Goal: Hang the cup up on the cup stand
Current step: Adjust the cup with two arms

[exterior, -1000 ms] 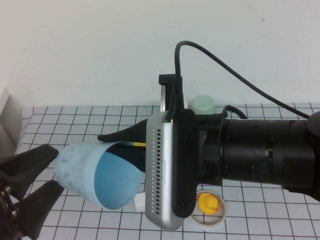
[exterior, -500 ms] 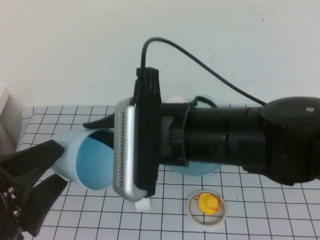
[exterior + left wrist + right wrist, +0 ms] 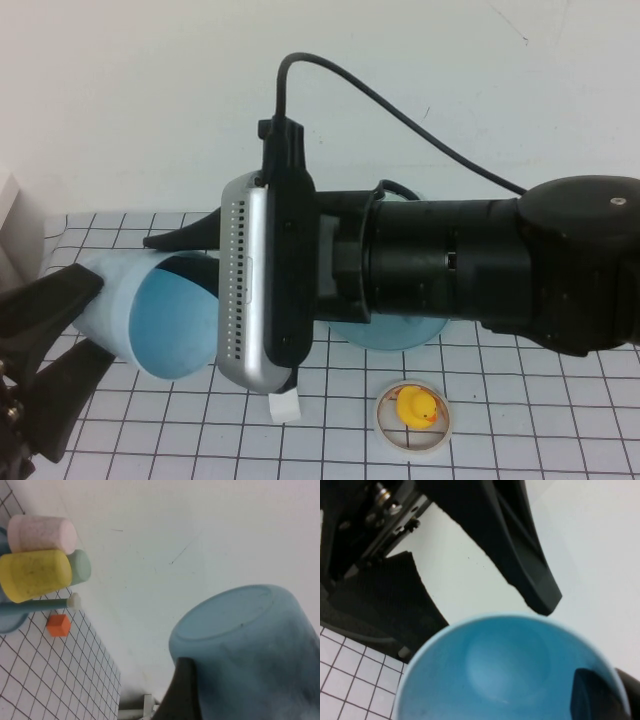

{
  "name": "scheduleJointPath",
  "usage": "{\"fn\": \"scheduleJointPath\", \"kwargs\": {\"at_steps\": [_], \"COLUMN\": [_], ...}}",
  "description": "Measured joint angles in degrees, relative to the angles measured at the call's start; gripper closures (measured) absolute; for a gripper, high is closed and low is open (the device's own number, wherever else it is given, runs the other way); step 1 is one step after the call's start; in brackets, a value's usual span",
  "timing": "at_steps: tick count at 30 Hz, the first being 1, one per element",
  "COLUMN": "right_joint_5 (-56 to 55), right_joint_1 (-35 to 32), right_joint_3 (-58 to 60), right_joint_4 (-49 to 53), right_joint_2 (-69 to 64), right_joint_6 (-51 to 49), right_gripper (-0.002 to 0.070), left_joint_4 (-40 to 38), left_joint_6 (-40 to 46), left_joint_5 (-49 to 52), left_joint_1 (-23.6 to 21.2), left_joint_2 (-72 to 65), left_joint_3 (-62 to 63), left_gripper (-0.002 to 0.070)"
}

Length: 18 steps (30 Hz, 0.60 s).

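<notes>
Held aloft above the left part of the gridded bench (image 3: 520, 400): the light-blue cup (image 3: 165, 315), on its side, open mouth facing near and right, nothing visible inside. Gripped at the rim by the right gripper (image 3: 185, 255), one dark finger (image 3: 185, 238) lying along the outside of the cup wall, the other reaching into the mouth; seen again in the right wrist view as a dark tip inside the rim of the cup (image 3: 505, 675). Closed on the rim, then, with only the thin wall between the fingers.

At the near left, the left gripper (image 3: 55, 335), fingers spread wide on either side of the cup's closed base, one finger (image 3: 45, 305) touching or just beside the cup wall, contact hard to judge. In the left wrist view, the cup (image 3: 250, 645) filling the corner, base toward the wall, a dark finger (image 3: 182, 690) against its side.

Behind the right arm, on the bench, a sliver of the teal cup stand (image 3: 385, 335). In the left wrist view, the cup stand (image 3: 10, 617) already carrying a yellow cup (image 3: 32, 575), a pink cup (image 3: 42, 532) and a pale green cup (image 3: 80, 567) on its pegs, with one peg bare, its white tip (image 3: 74, 601) exposed.

Near right on the bench, a yellow duck (image 3: 417, 407) sitting in a shallow white ring (image 3: 385, 425); a small white block (image 3: 284, 407) beside it, an orange cube (image 3: 59, 625) farther off.
</notes>
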<state>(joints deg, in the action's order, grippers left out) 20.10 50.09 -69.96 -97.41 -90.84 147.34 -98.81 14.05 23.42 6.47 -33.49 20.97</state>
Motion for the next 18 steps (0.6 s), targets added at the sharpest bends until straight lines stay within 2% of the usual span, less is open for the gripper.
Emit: {"fn": "scheduleJointPath", "kwargs": {"at_steps": [18], "right_joint_5": [2.95], "right_joint_1": [0.31], "right_joint_3": [-1.12], "right_joint_4": [0.0], "right_joint_2": [-1.94], "right_joint_6": [-0.91], "right_gripper": [0.0647], "left_joint_4": [1.06], "left_joint_6": [-1.93], "left_joint_5": [-1.77], "left_joint_1": [0.0], "left_joint_2": [0.0], "left_joint_3": [0.43], "left_gripper": [0.0099]}}
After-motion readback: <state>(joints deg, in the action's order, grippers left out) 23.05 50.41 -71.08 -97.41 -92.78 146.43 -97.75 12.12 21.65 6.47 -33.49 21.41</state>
